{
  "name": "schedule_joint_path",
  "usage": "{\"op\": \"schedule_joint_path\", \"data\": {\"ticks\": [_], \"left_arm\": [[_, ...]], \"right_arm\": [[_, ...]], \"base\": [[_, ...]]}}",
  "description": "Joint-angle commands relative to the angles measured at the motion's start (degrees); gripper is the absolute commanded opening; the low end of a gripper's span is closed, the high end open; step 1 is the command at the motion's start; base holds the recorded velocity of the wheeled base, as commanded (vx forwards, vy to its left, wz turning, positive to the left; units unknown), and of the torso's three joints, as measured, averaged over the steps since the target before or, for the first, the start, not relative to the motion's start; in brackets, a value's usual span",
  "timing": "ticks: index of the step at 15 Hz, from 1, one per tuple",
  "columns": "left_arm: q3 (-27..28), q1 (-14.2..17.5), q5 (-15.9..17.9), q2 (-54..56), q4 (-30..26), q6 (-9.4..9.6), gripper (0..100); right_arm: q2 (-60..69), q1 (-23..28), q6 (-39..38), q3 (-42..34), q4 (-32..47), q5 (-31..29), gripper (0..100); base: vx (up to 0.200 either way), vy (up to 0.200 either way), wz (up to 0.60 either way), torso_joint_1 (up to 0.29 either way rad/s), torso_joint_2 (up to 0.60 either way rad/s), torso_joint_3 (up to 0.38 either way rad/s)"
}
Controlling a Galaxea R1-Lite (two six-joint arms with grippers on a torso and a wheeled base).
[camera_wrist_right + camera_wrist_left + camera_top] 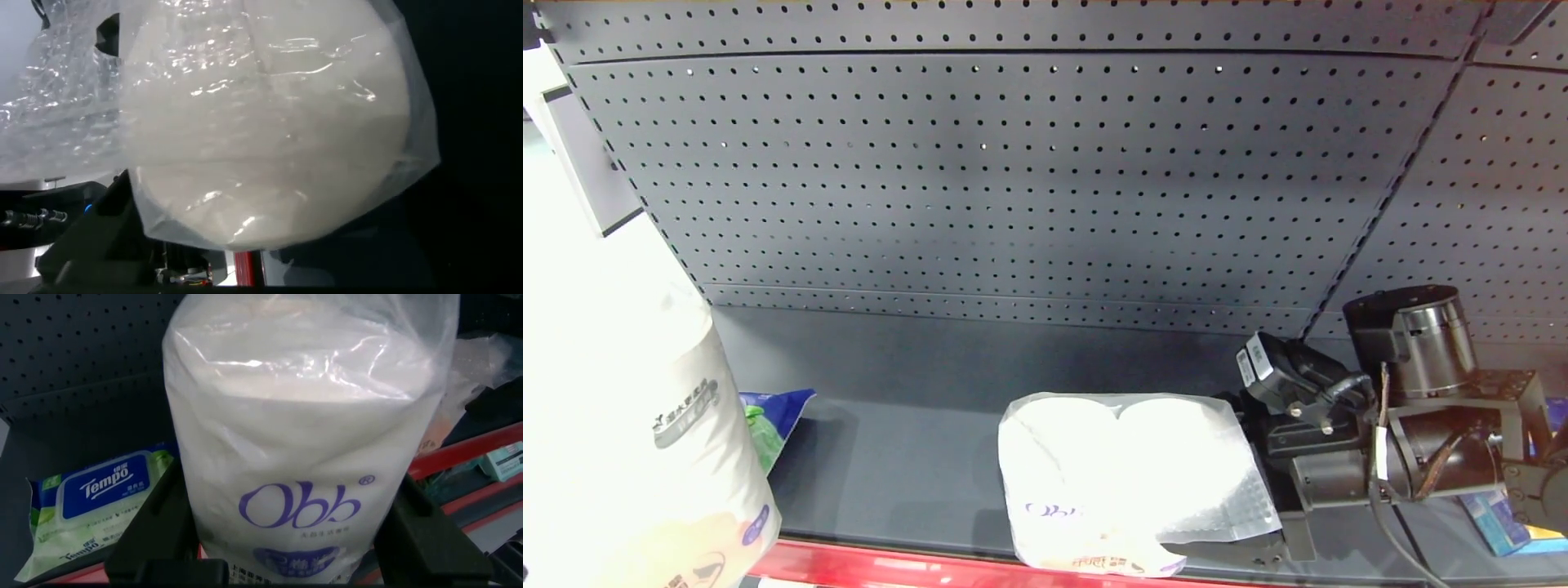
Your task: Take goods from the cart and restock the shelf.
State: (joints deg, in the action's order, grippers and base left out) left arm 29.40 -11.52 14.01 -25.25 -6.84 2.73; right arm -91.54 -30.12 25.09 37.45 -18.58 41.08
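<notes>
Firmly holds a tall pack of rolls (302, 433) in the left pincer (286, 498), one black finger pressed to each side of the clear wrap. Carries it upright just in front of the left end of the shelf (915, 457), where it overlaps the red front edge (890, 563) in the head view. Shows purple print low on the wrap.

Holds the right pincer open around a flat pack of rolls (1111, 474), fingers set on either side of the pack's right end and touching the plastic. Rests that pack on its side on the shelf deck, near the middle, with its near end at the red front edge and two rounded roll shapes showing side by side through the plastic. Leaves a stretch of dark deck between the two packs.

Shows a packet of wipes (90, 502), green and blue, lying flat on the deck at the left, behind the tall pack and partly hidden by it from the head camera. Backs onto a dark pegboard (1013, 180) dotted with holes. Shows a blue box (1494, 514) on the deck at the far right, beyond the right arm and well apart from the flat pack.
</notes>
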Motion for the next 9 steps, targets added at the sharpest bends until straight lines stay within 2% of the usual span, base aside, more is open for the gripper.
{"op": "schedule_joint_path", "data": {"ticks": [1,5,9], "left_arm": [[0.0,0.0,0.0,0.0,0.0,-0.01,0],[-0.6,0.0,0.0,-0.2,0.0,0.08,0],[-0.8,0.0,0.0,-0.3,0.1,-0.01,0]], "right_arm": [[1.2,0.1,0.0,-0.2,-0.3,0.1,100],[2.8,0.4,-0.1,-0.7,-0.1,-0.1,100],[6.6,1.0,-0.1,-4.5,-0.1,-0.9,100]], "base": [[0.000,0.000,0.00,0.000,0.00,0.000],[0.000,0.000,0.00,0.000,0.00,0.000],[0.000,0.000,0.00,0.000,0.00,0.000]]}}
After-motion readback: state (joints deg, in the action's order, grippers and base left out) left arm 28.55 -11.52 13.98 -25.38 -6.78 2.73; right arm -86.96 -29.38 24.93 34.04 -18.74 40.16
